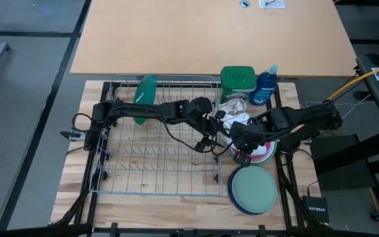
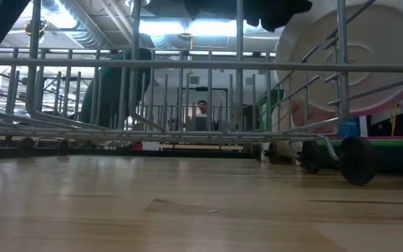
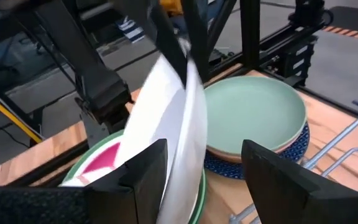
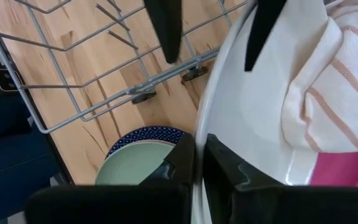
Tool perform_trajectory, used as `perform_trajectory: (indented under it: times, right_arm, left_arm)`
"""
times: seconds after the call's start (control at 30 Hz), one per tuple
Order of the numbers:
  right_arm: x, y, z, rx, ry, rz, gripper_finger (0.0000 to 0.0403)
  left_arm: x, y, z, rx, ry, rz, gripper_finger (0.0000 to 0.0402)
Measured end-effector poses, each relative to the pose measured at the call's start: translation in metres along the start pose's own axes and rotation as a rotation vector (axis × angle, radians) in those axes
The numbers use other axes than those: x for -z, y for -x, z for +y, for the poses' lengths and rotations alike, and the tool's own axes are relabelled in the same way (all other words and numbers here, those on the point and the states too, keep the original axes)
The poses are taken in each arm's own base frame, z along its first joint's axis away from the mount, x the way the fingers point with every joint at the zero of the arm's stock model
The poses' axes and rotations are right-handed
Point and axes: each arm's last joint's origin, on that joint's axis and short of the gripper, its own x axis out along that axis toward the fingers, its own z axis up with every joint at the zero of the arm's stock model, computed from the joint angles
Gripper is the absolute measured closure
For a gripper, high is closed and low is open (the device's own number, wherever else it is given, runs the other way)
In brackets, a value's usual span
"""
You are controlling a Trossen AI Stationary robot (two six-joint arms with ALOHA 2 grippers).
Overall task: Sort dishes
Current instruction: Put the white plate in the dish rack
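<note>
Now my right gripper (image 4: 197, 155) pinches the round white plate's (image 3: 176, 134) rim, tilted, centre-right; left gripper (image 3: 204, 171) straddles it part open. Close left before releasing.

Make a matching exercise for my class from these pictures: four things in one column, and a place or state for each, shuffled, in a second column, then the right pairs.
Things
1. white plate
2. dark green plate
3. light green plate
4. left gripper

Places or states
A. standing upright in the wire rack
B. open, fingers either side of a plate's rim
C. pinched at its rim by the right gripper
D. lying flat on top of a stack, beside the rack

Pairs: 1-C, 2-A, 3-D, 4-B
</note>
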Motion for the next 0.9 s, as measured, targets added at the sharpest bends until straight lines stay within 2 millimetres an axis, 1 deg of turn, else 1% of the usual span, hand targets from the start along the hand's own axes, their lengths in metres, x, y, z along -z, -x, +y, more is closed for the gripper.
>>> perform_trajectory:
  times: [0.07, 0.2, 0.4, 0.47, 0.57, 0.9]
  right_arm:
    - [-0.0003, -0.0001, 0.0002, 0.001, 0.002, -0.003, 0.0382]
    - [-0.0014, -0.0001, 0.0012, -0.011, -0.002, -0.014, 0.0382]
    - [-0.0015, -0.0001, 0.0014, -0.014, -0.002, -0.014, 0.0382]
    - [-0.0015, -0.0001, 0.0014, -0.013, -0.002, -0.015, 0.0382]
    - [-0.0016, -0.0001, 0.0015, -0.015, -0.002, -0.015, 0.0382]
    - [-0.0012, 0.0004, 0.0014, -0.014, 0.021, -0.014, 0.0381]
  left_arm:
    - [0.0046, -0.0045, 0.0003, 0.002, -0.002, 0.004, 0.0206]
    - [0.0073, -0.0093, 0.0020, -0.009, -0.015, -0.016, 0.0206]
    - [0.0090, -0.0090, 0.0035, -0.012, -0.057, -0.013, 0.0206]
    - [0.0090, -0.0091, 0.0036, -0.013, -0.070, -0.014, 0.0213]
    - [0.0082, -0.0091, 0.0041, -0.023, -0.101, -0.018, 0.0241]
    - [0.0081, -0.0093, 0.0043, -0.041, -0.179, -0.009, 0.0372]
